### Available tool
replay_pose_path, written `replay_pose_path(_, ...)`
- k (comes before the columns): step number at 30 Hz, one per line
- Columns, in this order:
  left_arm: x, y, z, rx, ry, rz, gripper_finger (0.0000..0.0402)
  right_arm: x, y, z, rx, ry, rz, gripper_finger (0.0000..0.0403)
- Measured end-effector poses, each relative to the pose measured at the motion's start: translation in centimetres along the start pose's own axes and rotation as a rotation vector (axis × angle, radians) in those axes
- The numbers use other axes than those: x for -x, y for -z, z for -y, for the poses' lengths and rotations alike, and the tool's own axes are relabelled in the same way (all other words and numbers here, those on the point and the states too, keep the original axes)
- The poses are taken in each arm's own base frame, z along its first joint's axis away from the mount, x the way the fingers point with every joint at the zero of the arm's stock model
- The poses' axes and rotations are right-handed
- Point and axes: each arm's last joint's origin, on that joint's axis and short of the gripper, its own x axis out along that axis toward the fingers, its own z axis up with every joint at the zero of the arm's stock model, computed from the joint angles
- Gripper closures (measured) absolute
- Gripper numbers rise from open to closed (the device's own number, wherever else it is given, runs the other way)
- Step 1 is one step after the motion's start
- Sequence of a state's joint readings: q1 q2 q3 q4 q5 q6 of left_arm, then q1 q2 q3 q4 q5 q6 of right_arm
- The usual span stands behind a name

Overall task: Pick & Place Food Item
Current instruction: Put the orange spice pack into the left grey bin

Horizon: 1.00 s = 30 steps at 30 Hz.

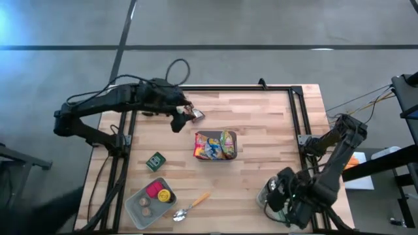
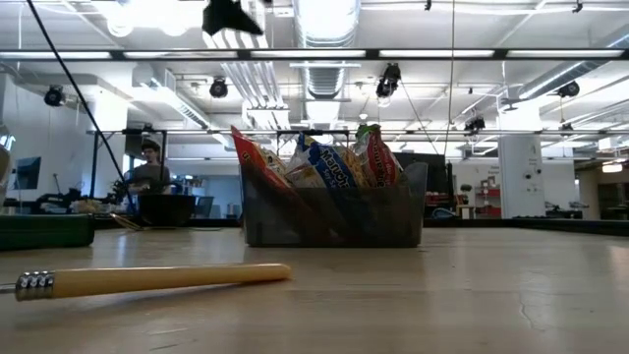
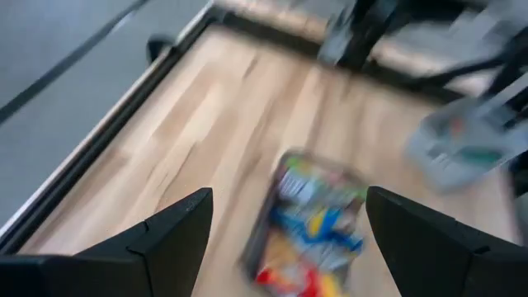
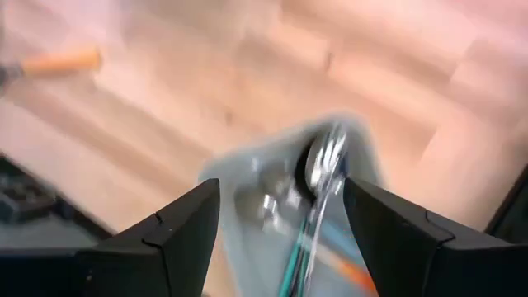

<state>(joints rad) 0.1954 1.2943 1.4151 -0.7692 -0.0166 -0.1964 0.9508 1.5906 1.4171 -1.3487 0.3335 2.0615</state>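
Snack packets (image 1: 215, 145): crinkled foil, red, blue, yellow and green, standing in a dark translucent bin (image 2: 413, 211) at mid-table. Left gripper (image 1: 186, 116): held high, beyond and left of the bin, fingers (image 3: 177, 231) spread wide, nothing between them. Right gripper (image 1: 277, 196): near-right corner, jaws parted over a grey tray (image 4: 247, 186) of metal cutlery (blurred). Grey tray (image 1: 134, 207), green tin (image 1: 155, 161), wooden-handled spoon (image 1: 192, 205): near-left. Table (image 1: 261, 117): pale butcher-block planks, black frame. Room: workshop, ceiling ducts, a seated person (image 2: 149, 169) far off.
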Motion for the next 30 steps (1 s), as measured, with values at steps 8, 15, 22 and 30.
replay_pose_path(8, -4.5, 2.0, -0.8, -0.056, -0.191, -0.265, 0.0078, 3.6, -2.7, -0.1, 0.066, -0.056, 0.259, 0.0147)
replay_pose_path(15, -6.1, 2.3, -1.1, -0.067, -0.211, -0.314, 0.0078, 2.8, -4.1, -0.5, 0.073, -0.026, 0.309, 0.0147)
replay_pose_path(22, -5.9, 2.0, -3.4, 0.033, -0.291, -0.308, 0.0078, 2.0, -5.6, -1.0, 0.123, 0.023, 0.332, 0.0147)
replay_pose_path(30, -7.8, 2.2, -8.3, 0.203, -0.356, -0.359, 0.0078, 2.7, -9.8, -0.8, 0.176, 0.021, 0.377, 0.0147)
